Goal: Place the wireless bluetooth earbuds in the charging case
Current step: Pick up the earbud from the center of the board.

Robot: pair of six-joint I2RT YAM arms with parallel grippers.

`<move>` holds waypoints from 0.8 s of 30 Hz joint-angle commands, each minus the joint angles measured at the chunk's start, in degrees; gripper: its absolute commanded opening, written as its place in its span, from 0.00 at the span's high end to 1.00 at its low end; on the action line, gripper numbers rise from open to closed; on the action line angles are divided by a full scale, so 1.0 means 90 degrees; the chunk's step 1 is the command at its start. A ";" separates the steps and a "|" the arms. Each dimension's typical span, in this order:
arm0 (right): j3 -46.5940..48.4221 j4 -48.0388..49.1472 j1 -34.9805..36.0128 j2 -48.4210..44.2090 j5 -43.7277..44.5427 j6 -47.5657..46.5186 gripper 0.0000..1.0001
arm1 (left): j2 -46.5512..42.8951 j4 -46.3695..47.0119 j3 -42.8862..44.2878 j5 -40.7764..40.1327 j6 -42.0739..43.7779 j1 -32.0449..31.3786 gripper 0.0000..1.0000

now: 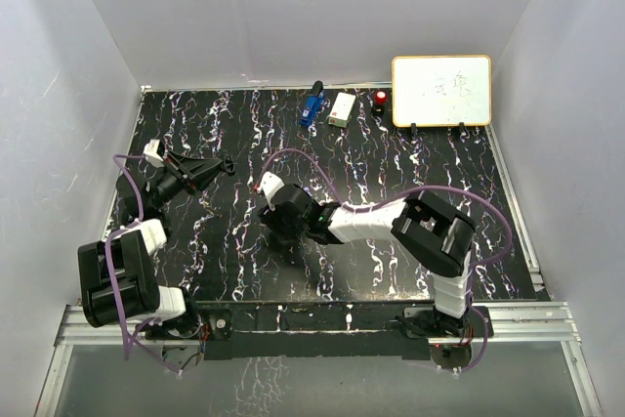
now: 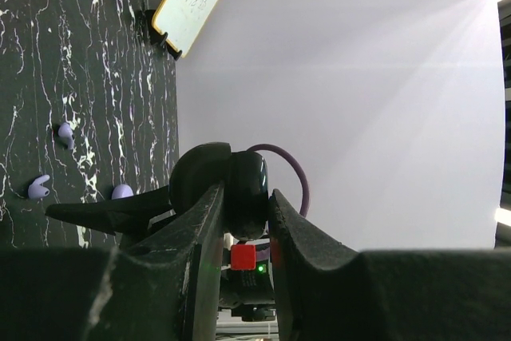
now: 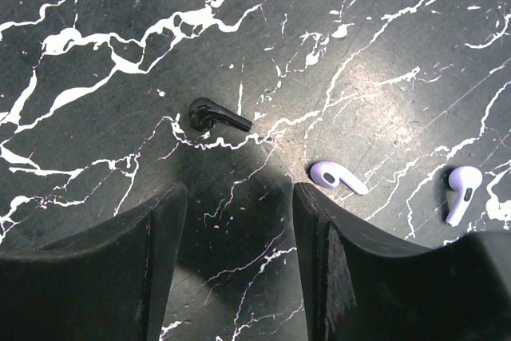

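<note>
Black white-veined table, white walls. Left end effector clamps black case; right end effector wide over earbuds.

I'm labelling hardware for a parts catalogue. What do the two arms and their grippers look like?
Both arms alternate chunky black joint housings with white link shells. The left arm and the right arm each carry a looping purple cable. The left gripper and the right gripper have matte black fingers, broad at the root and tapering toward the tips. No markings are legible.
</note>
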 commanded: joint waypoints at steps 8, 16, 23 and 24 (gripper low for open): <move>0.0667 0.0538 0.0099 0.0423 0.0248 -0.0606 0.45 | -0.0175 0.0137 -0.0009 0.0208 -0.0085 0.0105 1.00; 0.0846 0.0517 0.0099 0.0646 0.0411 -0.0733 0.45 | -0.0187 0.0160 0.0040 0.0264 -0.0155 0.0208 1.00; 0.0981 0.0497 0.0099 0.0789 0.0503 -0.0801 0.45 | -0.0143 0.0229 0.0042 0.0298 -0.0189 0.0262 1.00; 0.1001 0.0497 0.0099 0.0812 0.0518 -0.0804 0.45 | -0.0139 0.0243 0.0033 0.0309 -0.0202 0.0270 1.00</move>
